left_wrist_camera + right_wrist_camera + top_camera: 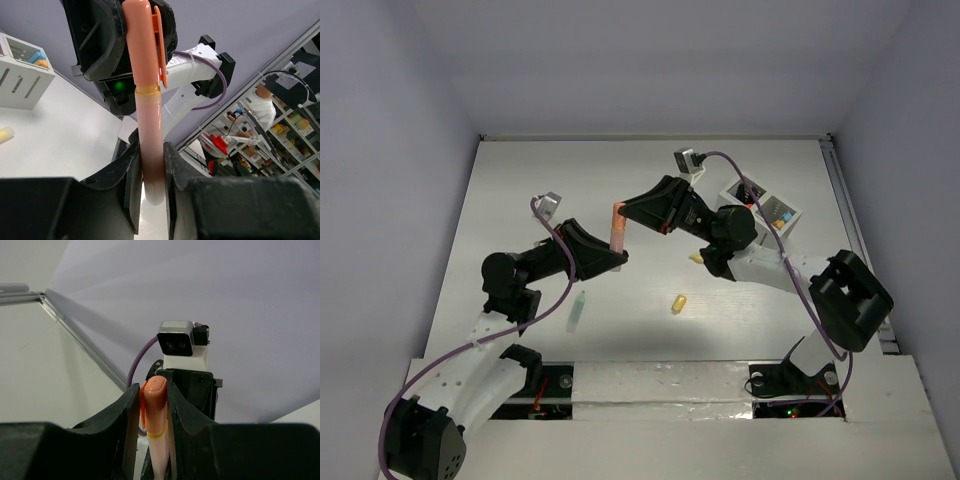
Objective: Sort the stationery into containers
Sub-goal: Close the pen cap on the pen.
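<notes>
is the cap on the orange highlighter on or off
On: the cap sits closed against the highlighter barrel, with no tip showing.

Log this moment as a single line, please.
left claw: shut on orange highlighter | right claw: shut on its cap | white box: at far right

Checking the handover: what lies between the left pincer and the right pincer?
An orange highlighter, its body clamped in the left pincer, its capped end in the right pincer; the top view shows it.
</notes>
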`<state>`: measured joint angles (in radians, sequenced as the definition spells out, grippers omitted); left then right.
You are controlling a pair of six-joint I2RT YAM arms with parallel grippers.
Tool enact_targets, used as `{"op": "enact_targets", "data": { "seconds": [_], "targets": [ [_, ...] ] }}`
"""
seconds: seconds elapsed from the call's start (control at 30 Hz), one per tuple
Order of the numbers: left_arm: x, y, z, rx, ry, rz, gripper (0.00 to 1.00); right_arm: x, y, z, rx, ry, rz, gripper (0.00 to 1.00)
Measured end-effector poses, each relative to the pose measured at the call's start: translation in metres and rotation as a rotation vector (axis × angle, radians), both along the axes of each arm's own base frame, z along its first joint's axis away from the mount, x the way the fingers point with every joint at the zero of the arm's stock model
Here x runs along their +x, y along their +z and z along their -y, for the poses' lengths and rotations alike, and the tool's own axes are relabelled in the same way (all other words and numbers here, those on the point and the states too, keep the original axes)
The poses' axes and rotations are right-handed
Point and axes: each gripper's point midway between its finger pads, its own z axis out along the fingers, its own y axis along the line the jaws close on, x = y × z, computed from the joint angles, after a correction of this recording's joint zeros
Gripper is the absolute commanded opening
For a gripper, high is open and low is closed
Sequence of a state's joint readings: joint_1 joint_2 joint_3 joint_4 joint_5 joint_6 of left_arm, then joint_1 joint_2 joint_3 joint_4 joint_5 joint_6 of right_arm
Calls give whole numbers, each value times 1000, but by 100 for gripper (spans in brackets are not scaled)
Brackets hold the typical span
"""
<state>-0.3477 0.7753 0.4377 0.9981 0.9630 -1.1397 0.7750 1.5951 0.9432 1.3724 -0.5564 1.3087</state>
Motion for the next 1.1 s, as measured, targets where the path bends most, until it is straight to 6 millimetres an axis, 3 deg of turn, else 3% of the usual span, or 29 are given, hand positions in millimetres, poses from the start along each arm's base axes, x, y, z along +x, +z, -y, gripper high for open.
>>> {"op": "enact_targets", "data": {
  "seconds": [0.57, 0.93, 1.1],
  "targets": [
    [-8, 1, 2, 25, -37, 19, 0, -16, 1, 11, -101, -171, 172, 0],
    [-9, -4, 3, 64, -64, 15, 0, -18, -9, -15, -206, -207, 185, 0],
    [-11, -8, 4, 119, -89, 1, 0, -20, -22, -15, -220, -239, 156, 0]
  ]
}}
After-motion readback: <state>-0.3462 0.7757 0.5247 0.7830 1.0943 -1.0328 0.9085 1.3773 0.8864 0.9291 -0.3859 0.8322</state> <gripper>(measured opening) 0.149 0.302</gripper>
